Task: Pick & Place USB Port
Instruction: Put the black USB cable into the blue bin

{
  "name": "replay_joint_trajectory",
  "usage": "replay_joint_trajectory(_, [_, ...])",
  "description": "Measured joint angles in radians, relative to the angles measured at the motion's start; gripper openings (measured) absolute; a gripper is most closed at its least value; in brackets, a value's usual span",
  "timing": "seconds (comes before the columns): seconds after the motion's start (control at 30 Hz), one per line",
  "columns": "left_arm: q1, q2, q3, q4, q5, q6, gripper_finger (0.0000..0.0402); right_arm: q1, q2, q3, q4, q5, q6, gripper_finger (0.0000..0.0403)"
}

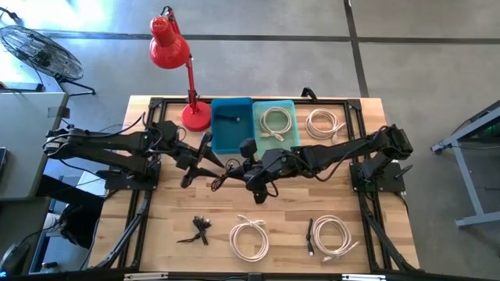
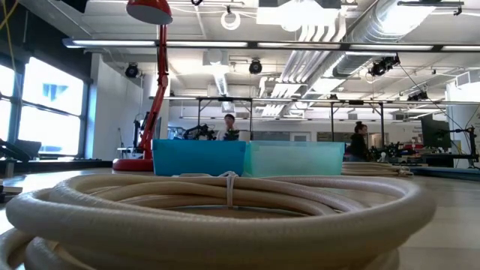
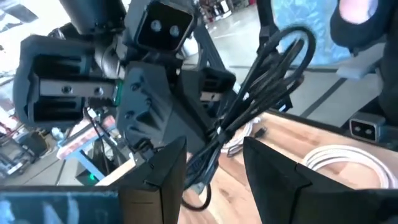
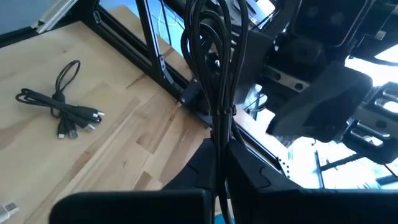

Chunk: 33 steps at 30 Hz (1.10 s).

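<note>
A bundle of black USB cable [image 1: 221,178] hangs above the table's middle between my two grippers. My right gripper [image 1: 234,168] [image 4: 221,155] reaches in from the right and is shut on it. My left gripper [image 1: 205,160] [image 3: 214,168] comes level from the left and is open. The bundle [image 3: 249,99] passes through the gap between its fingers; whether they touch it I cannot tell. Behind the grippers a blue bin [image 1: 232,125] and a teal bin [image 1: 275,123] stand side by side. A second black cable [image 1: 199,230] [image 4: 62,106] lies on the near left of the table. My right gripper pinches the black cable bundle between its two fingers, at a place along its gathered strands [image 4: 219,127]. The fingers come from the table's right, slanting slightly down. The bundle is clear of the table, its loops [image 4: 214,37] standing out beyond the fingers.
A red desk lamp [image 1: 176,62] stands at the far left. White cable coils lie in the teal bin [image 1: 273,121], at the far right [image 1: 324,123] and along the near edge [image 1: 250,238] [image 1: 332,234]; one fills the low view [image 2: 225,217]. People show in the room behind.
</note>
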Motion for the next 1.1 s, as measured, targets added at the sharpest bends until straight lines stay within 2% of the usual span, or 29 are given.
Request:
replay_joint_trajectory(0.37, [0.0,0.014,0.0,0.018,0.036,-0.001,0.0154,-0.026,0.0,0.0,0.0,0.016,-0.005,0.0009])
replay_joint_trajectory(0.6, [0.0,0.064,0.0,0.057,0.047,-0.001,0.0154,-0.053,0.0,-0.002,-0.004,-0.034,0.0,0.0009])
replay_joint_trajectory(0.93, [0.0,0.082,0.0,0.086,0.062,-0.001,0.0154,-0.055,0.0,-0.002,-0.007,-0.037,0.001,0.0009])
replay_joint_trajectory(1.1, [0.0,0.082,0.0,0.087,0.054,0.023,0.0139,-0.058,0.0,-0.002,-0.007,-0.037,0.003,0.0009])
